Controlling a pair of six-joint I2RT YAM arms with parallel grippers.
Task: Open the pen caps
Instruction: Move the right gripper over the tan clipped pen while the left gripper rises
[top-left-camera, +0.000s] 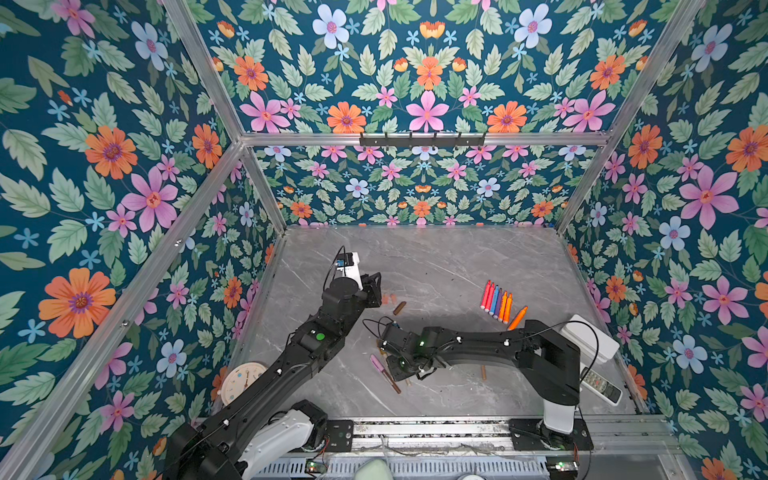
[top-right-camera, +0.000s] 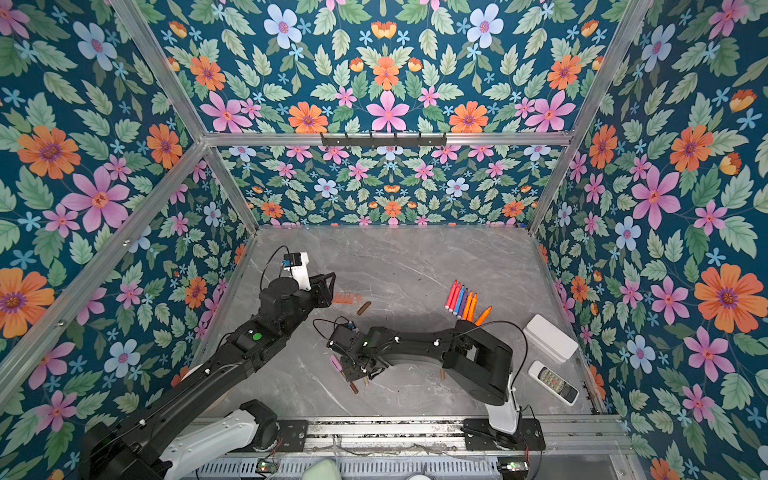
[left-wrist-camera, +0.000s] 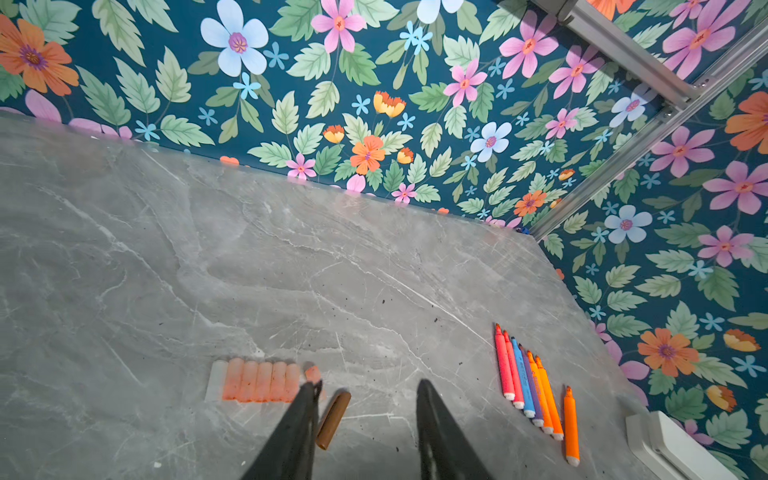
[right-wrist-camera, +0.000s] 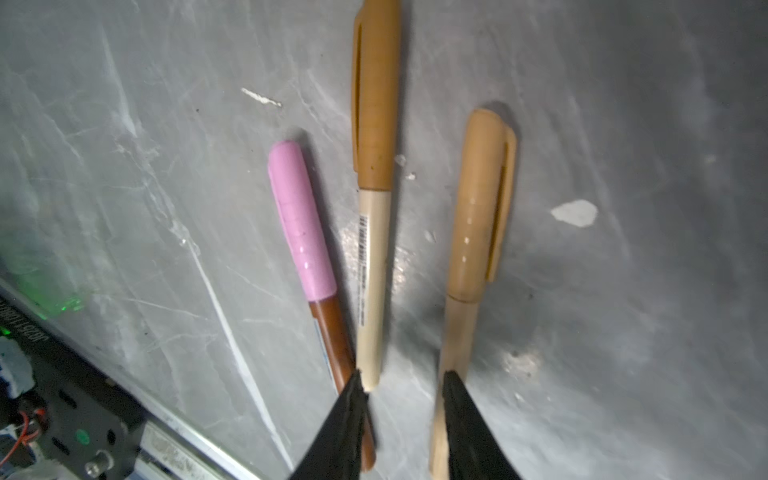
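Seven pens (left-wrist-camera: 523, 382) lie uncapped, loose caps (left-wrist-camera: 262, 382) beside left claw (left-wrist-camera: 366, 383); three capped pens (right-wrist-camera: 372, 249) wait at right claw (right-wrist-camera: 404, 376), both claws parted, empty.

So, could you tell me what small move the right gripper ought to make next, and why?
Probably shift the right gripper sideways until its open jaws straddle one barrel, likely the cream pen, then close. At present the gap between the jaws holds only table, with that pen's end beside one finger, and its brown cap is still on.
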